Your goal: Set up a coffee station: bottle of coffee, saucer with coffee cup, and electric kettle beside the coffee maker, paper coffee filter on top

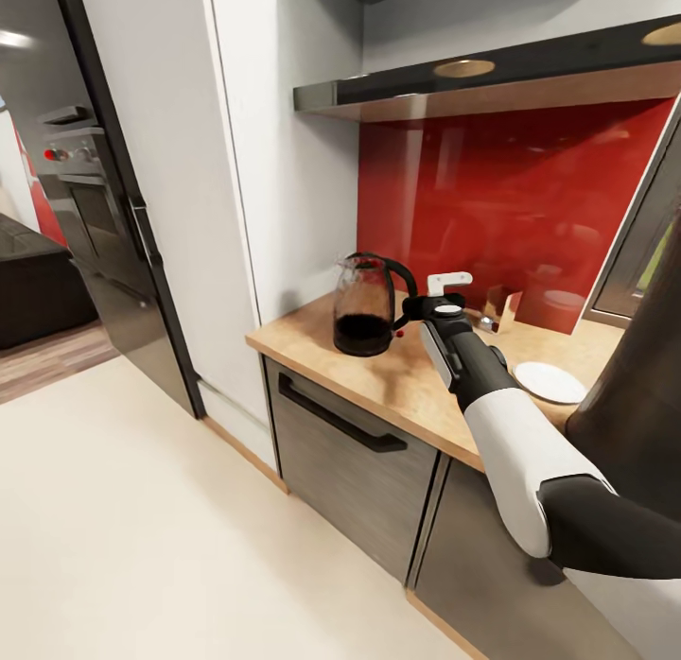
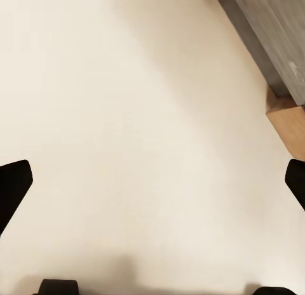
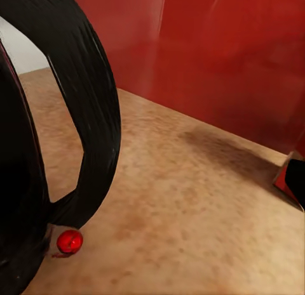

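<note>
The right gripper [image 1: 423, 312] reaches across the kitchen countertop [image 1: 397, 381] to the looped handle of the electric kettle [image 1: 364, 305], which stands upright near the counter's end. Its fingers stand parted, not clasping the handle. The saucer [image 1: 550, 382] lies at the kettle's four o'clock, well apart, beside a dark drum (likely the coffee maker [image 1: 636, 414]) at the frame's edge. A sideways nudge could tip or shove the jug toward the counter edge. The left gripper [image 2: 152, 181] hangs spread wide over the floor [image 2: 127, 117], holding nothing.
</note>
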